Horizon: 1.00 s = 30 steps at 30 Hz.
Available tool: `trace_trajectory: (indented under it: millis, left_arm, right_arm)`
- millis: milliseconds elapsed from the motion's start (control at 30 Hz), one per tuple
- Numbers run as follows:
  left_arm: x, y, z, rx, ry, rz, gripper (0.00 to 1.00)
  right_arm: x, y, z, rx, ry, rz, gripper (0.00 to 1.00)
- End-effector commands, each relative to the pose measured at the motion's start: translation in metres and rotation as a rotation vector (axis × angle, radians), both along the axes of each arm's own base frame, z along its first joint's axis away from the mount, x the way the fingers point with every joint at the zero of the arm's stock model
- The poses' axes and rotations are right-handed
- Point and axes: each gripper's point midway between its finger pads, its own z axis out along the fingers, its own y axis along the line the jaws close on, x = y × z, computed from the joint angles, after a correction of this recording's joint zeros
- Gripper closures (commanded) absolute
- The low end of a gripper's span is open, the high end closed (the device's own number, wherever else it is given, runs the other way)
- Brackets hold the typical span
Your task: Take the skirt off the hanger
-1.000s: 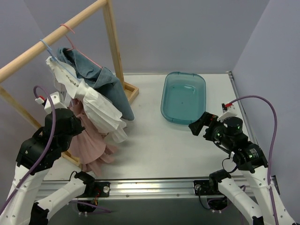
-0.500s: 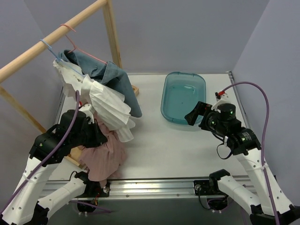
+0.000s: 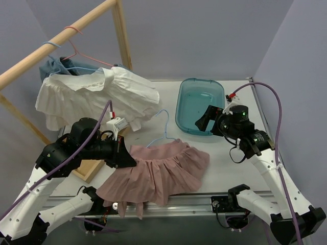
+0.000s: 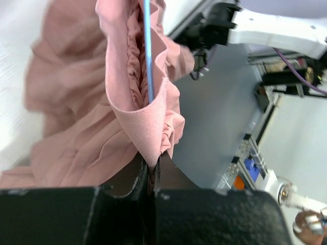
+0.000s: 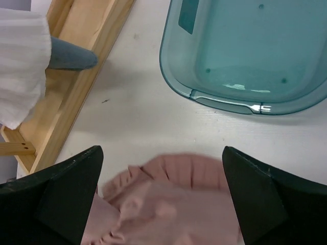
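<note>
At about ten o'clock in the top view a wooden rack (image 3: 57, 39) carries a white blouse (image 3: 97, 94) spread wide below its rail, with a blue garment (image 3: 50, 66) showing behind it. Below, at about seven o'clock, the left gripper (image 3: 124, 154) is clamped tight on the waistband of the pink skirt (image 3: 163, 171). The left wrist view shows its jaws pressed together on a fold of that band (image 4: 152, 171). The thin blue hanger (image 4: 147, 51) runs along inside the same fold. The skirt is off the rail and hangs fanned out in the air above the near part of the table (image 3: 225, 158), around six o'clock, its hem trailing past the front edge. The hanger's hook rises from the waistband toward twelve o'clock. At about two o'clock sits a clear teal tub (image 3: 180, 109). A darker patch inside its wall may be a label, but it is too blurred to read. The right gripper (image 3: 203, 119) hangs just beside the tub's near rim with its jaws spread wide and nothing between them. In the right wrist view (image 5: 161, 150) it is poised over the skirt's edge.
</note>
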Motion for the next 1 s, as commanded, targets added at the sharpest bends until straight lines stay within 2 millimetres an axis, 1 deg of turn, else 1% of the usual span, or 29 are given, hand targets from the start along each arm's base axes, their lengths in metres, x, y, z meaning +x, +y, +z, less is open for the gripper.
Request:
trace_trajectory:
  millis: [0,67,133,167,200,267,367,400,433,533,567,600,633,733,767,833,967]
  left_arm:
    - [-0.004,-0.027,0.049,-0.189,-0.128,-0.130,0.98]
    - [-0.004,-0.034,0.050,-0.192,-0.141,-0.150,0.98]
    - [-0.001,-0.039,0.048,-0.172,-0.148,-0.154,0.98]
    - [-0.001,-0.041,0.050,-0.168,-0.158,-0.162,0.98]
    - [0.001,-0.046,0.047,-0.151,-0.155,-0.169,0.98]
    - [0.003,-0.051,0.050,-0.146,-0.174,-0.175,0.98]
    - [0.010,-0.060,0.044,-0.109,-0.187,-0.174,0.98]
    - [0.011,-0.062,0.047,-0.112,-0.196,-0.175,0.98]
    - [0.014,-0.065,0.050,-0.113,-0.213,-0.168,0.98]
    - [0.022,-0.070,0.058,-0.128,-0.246,-0.147,0.98]
    - [0.025,-0.071,0.061,-0.132,-0.257,-0.135,0.98]
    - [0.027,-0.073,0.062,-0.131,-0.262,-0.132,0.98]
    - [0.030,-0.073,0.069,-0.141,-0.280,-0.124,0.98]
    - [0.036,-0.077,0.079,-0.153,-0.311,-0.115,0.98]
    - [0.037,-0.078,0.079,-0.150,-0.312,-0.117,0.98]
    - [0.039,-0.080,0.082,-0.155,-0.321,-0.119,0.98]
    - [0.037,-0.087,0.083,-0.179,-0.307,-0.139,0.98]
  right_arm:
    - [0.010,0.016,0.032,0.051,-0.102,0.064,0.02]
    - [0.010,0.019,0.042,0.069,-0.131,0.085,0.05]
    - [0.009,0.023,0.055,0.079,-0.166,0.102,0.06]
    - [0.007,0.026,0.059,0.081,-0.174,0.117,0.08]
    - [0.006,0.029,0.070,0.091,-0.194,0.136,0.09]
    - [0.003,0.037,0.077,0.107,-0.192,0.156,0.11]
    - [-0.004,0.050,0.087,0.150,-0.183,0.176,0.14]
    - [-0.009,0.056,0.090,0.164,-0.182,0.185,0.15]
    - [-0.010,0.056,0.092,0.173,-0.186,0.175,0.16]
    - [-0.017,0.060,0.093,0.214,-0.172,0.171,0.17]
    - [-0.020,0.062,0.090,0.223,-0.155,0.170,0.18]
    - [-0.021,0.062,0.089,0.222,-0.153,0.170,0.18]
    - [-0.025,0.061,0.090,0.219,-0.160,0.169,0.18]
    - [-0.028,0.057,0.082,0.210,-0.157,0.156,0.19]
    - [-0.030,0.061,0.081,0.221,-0.150,0.175,0.19]
    - [-0.031,0.064,0.071,0.227,-0.125,0.183,0.20]
    - [-0.028,0.072,0.071,0.236,-0.141,0.182,0.22]
